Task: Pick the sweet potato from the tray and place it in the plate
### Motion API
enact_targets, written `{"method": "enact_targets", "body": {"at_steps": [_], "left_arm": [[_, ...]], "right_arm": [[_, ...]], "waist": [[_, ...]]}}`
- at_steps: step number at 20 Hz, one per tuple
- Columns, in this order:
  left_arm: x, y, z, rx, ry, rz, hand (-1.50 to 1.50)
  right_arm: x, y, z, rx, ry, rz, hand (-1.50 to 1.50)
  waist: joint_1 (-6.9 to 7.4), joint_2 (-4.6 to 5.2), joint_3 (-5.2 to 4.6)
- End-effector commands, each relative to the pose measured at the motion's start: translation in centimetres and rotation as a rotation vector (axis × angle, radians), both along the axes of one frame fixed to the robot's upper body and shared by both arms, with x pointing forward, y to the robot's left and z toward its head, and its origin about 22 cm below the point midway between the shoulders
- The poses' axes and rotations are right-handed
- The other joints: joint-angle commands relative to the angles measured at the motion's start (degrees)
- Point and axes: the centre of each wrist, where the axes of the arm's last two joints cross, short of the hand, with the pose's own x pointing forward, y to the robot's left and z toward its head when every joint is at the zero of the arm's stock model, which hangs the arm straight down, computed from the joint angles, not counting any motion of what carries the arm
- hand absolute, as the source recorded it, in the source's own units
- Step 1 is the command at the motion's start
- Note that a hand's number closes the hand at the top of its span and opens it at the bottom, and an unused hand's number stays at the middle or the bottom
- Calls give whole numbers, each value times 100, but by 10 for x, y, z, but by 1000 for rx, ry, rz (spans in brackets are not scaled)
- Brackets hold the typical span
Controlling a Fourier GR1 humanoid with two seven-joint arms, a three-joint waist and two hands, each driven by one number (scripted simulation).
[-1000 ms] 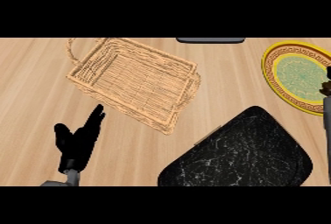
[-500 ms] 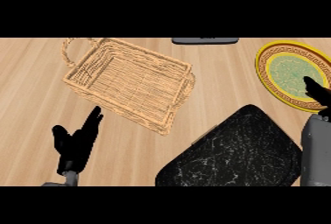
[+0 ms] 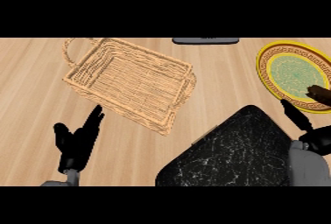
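The wooden counter [image 3: 39,96] carries a wicker tray [image 3: 129,81] at upper left and a black slab [image 3: 229,153] at lower right. The plate [image 3: 294,74] sits at the right edge, the sweet potato [image 3: 319,93] on its lower rim. The left hand [image 3: 76,142] rests open near the bottom edge; the right hand [image 3: 304,124] shows straight fingers just below the plate, holding nothing.

sweet potato [image 3: 320,94] cut by right edge, right hand [image 3: 317,138] partly cut off

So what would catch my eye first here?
Probably the woven tray lying at an angle on the wooden counter, upper left, with nothing showing inside it. Next, the yellow-rimmed plate at far right, a brown sweet potato at its lower edge. The left robot hand rests open, lower left.
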Motion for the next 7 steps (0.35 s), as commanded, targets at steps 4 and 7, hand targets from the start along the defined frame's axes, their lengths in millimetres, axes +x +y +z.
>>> {"method": "enact_targets", "body": {"at_steps": [4,7], "left_arm": [[-5,7,-19,10,46,8,0],[-7,1,-12,15,66,-1,0]], "right_arm": [[-16,50,5,30,-2,0,-150],[-16,61,2,23,27,4,-150]], "waist": [[5,46,-48],[26,52,-44]]}}
